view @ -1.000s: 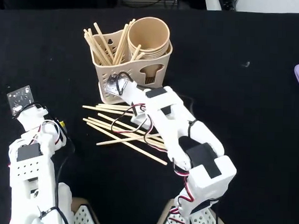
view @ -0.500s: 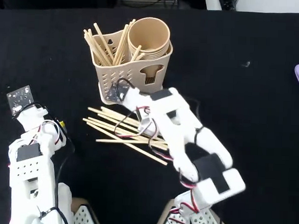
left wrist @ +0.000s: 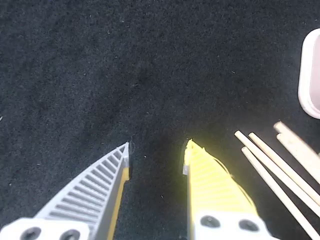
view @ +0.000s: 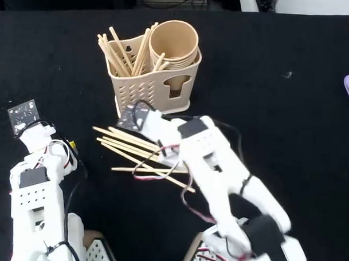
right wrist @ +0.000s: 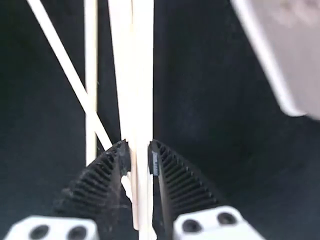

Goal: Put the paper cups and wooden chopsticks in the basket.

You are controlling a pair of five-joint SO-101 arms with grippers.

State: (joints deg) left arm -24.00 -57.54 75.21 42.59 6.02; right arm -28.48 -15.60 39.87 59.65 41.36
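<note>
Chopsticks (right wrist: 142, 75) sit clamped in your right gripper (right wrist: 137, 146) near the basket (view: 153, 89); your left gripper (left wrist: 158, 145) stands fingers apart.

Your high cam looks down over the black table (view: 289, 140) from the arm bases' side. Each wrist cam hugs the cloth, peering out past the left gripper (left wrist: 157, 146) or right gripper (right wrist: 137, 148) (right's closest). All three catch the chopsticks (view: 128, 143) and basket (view: 153, 87).

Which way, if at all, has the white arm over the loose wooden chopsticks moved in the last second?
Yes. The right gripper, shut on wooden chopsticks, has drawn back from the beige plastic basket toward the near edge of the black table.
</note>
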